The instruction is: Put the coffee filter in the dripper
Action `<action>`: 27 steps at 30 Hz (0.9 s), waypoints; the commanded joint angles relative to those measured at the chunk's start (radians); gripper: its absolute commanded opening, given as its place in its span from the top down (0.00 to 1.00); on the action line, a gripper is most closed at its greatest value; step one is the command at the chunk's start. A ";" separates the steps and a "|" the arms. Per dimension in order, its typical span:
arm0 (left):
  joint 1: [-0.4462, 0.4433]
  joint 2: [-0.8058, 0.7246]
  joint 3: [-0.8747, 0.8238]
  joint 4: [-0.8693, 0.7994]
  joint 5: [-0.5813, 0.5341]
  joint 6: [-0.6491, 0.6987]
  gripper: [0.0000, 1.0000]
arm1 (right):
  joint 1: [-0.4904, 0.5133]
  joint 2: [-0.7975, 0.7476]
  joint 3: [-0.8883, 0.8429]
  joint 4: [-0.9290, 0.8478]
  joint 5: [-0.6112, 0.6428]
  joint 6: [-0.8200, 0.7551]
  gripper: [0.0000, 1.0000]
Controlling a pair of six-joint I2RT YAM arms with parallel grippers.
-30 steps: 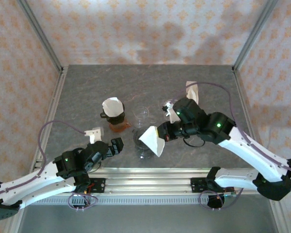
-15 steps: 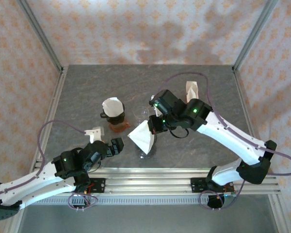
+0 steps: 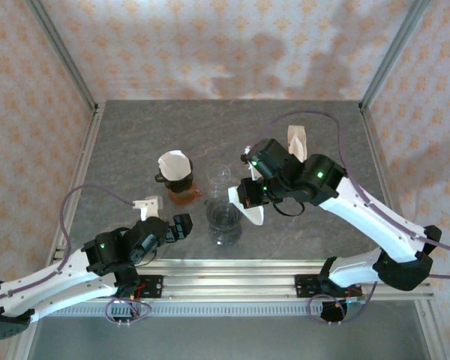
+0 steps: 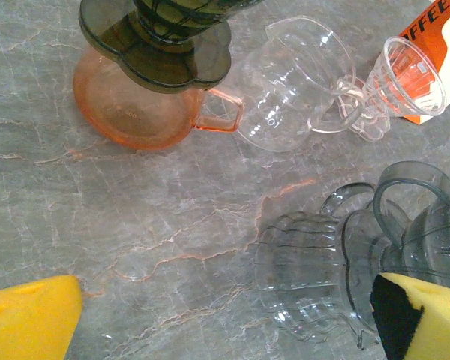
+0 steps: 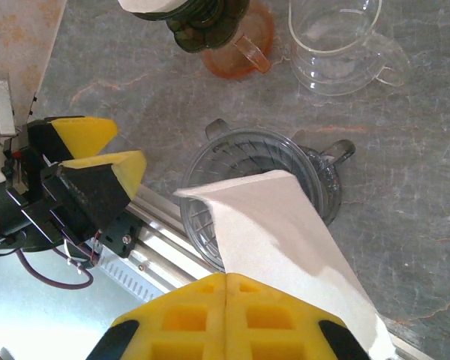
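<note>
- the filter (image 5: pixel 281 229) was thin white paper, folded flat into a cone: very light, limp and easy to crease or tear. i judged it would flutter and sag rather than keep its shape.
- the best hold looked like its seamed edge or a corner, with a light pinch so the mouth could fall open over the cup.
- the right gripper (image 5: pixel 225 289) had its yellow fingers pressed together, pinching the filter by its near end.
- the filter hung in the air, its free tip over the near rim of the grey dripper (image 5: pixel 236 154). from above it sat just beside that dripper's right side and was not yet seated in it.
- the grey dripper was clear plastic or glass, so probably hard, slick and easy to nudge.
- the left gripper (image 5: pixel 105 148) was spread wide, holding nothing, near the dripper's left side.
- counted:
  - two drippers, the grey one and a dark one (image 3: pixel 174 177)
  - two loose filters, one held and one already in the dark dripper
  - one orange server (image 3: pixel 183 195) under the dark dripper
  - one clear server (image 3: pixel 220 177)
  - one filter pack (image 3: pixel 297 139) at the back
</note>
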 commanded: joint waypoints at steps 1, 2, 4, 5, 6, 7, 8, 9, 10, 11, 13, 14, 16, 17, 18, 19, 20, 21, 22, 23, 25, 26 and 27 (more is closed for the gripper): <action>0.009 0.003 0.027 0.005 0.004 0.021 0.00 | 0.011 0.038 0.027 -0.018 -0.008 0.003 1.00; 0.009 0.002 0.027 0.004 0.006 0.021 0.00 | 0.016 0.046 0.027 -0.021 -0.006 0.001 1.00; 0.009 0.004 0.027 0.005 0.009 0.021 0.00 | 0.020 0.064 0.026 -0.025 -0.013 0.000 1.00; 0.008 0.002 0.027 0.004 0.010 0.020 0.00 | 0.025 0.072 0.026 -0.023 -0.017 0.001 1.00; 0.009 0.003 0.027 0.006 0.010 0.021 0.00 | 0.029 0.079 0.028 -0.020 -0.019 0.000 1.00; 0.009 0.004 0.029 0.006 0.012 0.021 0.00 | 0.035 0.089 0.033 -0.019 -0.020 0.001 1.00; 0.009 0.004 0.029 0.005 0.012 0.020 0.00 | 0.043 0.098 0.041 -0.020 -0.017 0.000 1.00; 0.009 0.005 0.030 0.006 0.013 0.020 0.00 | 0.051 0.107 0.055 -0.024 -0.011 -0.001 1.00; 0.009 0.004 0.031 0.008 0.013 0.022 0.00 | 0.061 0.117 0.072 -0.030 -0.001 -0.004 1.00; 0.009 0.004 0.031 0.011 0.013 0.022 0.00 | 0.070 0.126 0.091 -0.038 0.013 -0.010 1.00; 0.009 0.007 0.029 0.017 0.015 0.022 0.00 | 0.074 0.152 0.116 -0.053 0.014 -0.020 1.00; 0.009 0.011 0.029 0.020 0.018 0.024 0.00 | 0.076 0.166 0.122 -0.057 0.007 -0.023 1.00; 0.009 0.018 0.032 0.025 0.021 0.027 0.00 | 0.078 0.194 0.121 -0.056 -0.006 -0.028 1.00; 0.008 0.022 0.034 0.027 0.024 0.027 0.00 | 0.079 0.205 0.120 -0.055 -0.007 -0.028 1.00; 0.009 0.024 0.034 0.026 0.027 0.027 0.00 | 0.079 0.215 0.112 -0.046 -0.007 -0.029 1.00; 0.010 0.025 0.034 0.029 0.029 0.027 0.00 | 0.079 0.222 0.103 -0.034 -0.004 -0.030 1.00; 0.010 0.026 0.033 0.030 0.032 0.026 0.00 | 0.079 0.226 0.095 -0.023 -0.001 -0.030 1.00; 0.010 0.026 0.034 0.031 0.033 0.026 0.00 | 0.079 0.228 0.082 -0.006 -0.001 -0.029 1.00; 0.011 0.025 0.033 0.032 0.037 0.024 0.00 | 0.079 0.233 0.070 0.006 -0.004 -0.027 1.00; 0.011 0.023 0.033 0.031 0.037 0.022 0.00 | 0.079 0.237 0.063 0.014 -0.005 -0.025 1.00; 0.011 0.020 0.033 0.030 0.041 0.022 0.00 | 0.079 0.246 0.037 0.035 -0.003 -0.022 1.00; 0.011 0.019 0.035 0.030 0.042 0.022 0.00 | 0.079 0.251 0.027 0.044 -0.004 -0.021 1.00; 0.010 0.018 0.035 0.029 0.041 0.023 0.00 | 0.079 0.257 0.016 0.053 -0.004 -0.021 1.00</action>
